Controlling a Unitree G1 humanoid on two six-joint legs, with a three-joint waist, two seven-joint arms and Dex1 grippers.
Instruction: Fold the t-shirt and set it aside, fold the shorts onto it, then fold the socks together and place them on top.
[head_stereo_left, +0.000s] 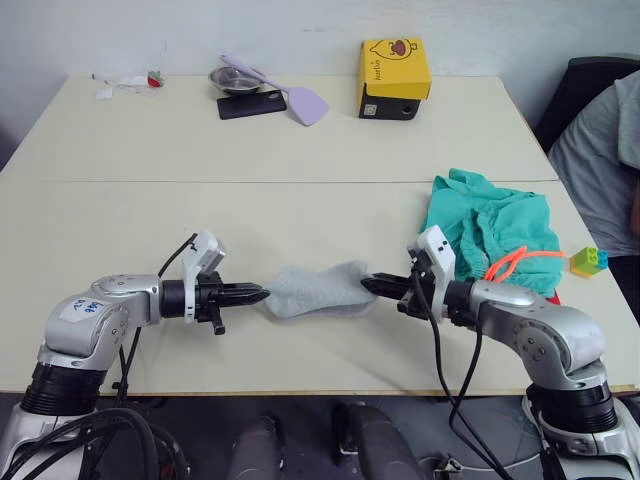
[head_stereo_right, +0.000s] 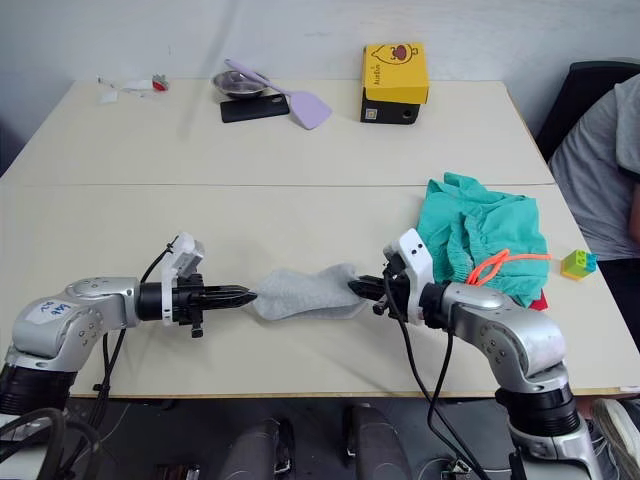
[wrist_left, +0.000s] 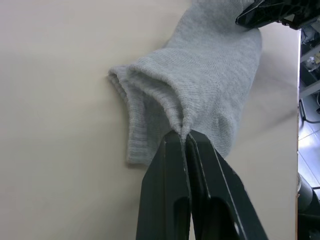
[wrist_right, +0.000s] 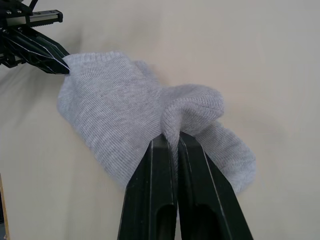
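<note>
Soft ribbed light grey knit socks (head_stereo_left: 318, 290) stretch between both grippers: left gripper (head_stereo_left: 262, 294) pinches the bunched cuff, right gripper (head_stereo_left: 364, 284) pinches the rounded end. Crumpled teal-green fabric shorts (head_stereo_left: 492, 229) lie just beyond the right gripper.

The socks (head_stereo_left: 315, 290) are showing a plain light grey knit with fine ribbing, lying on the pale cream desk (head_stereo_left: 250, 150). The black-fingered left hand (head_stereo_left: 262, 294) and right hand (head_stereo_left: 366, 284) are each pinching an end of the grey fabric. At the right, the shorts (head_stereo_left: 490, 225) are showing teal-green, with an orange drawstring (head_stereo_left: 515, 262) trailing over them. Beside them a toy block (head_stereo_left: 588, 261) is showing yellow, green and blue. At the far side a yellow box (head_stereo_left: 394, 70) with a black base is standing near a lilac spatula (head_stereo_left: 300, 98).
</note>
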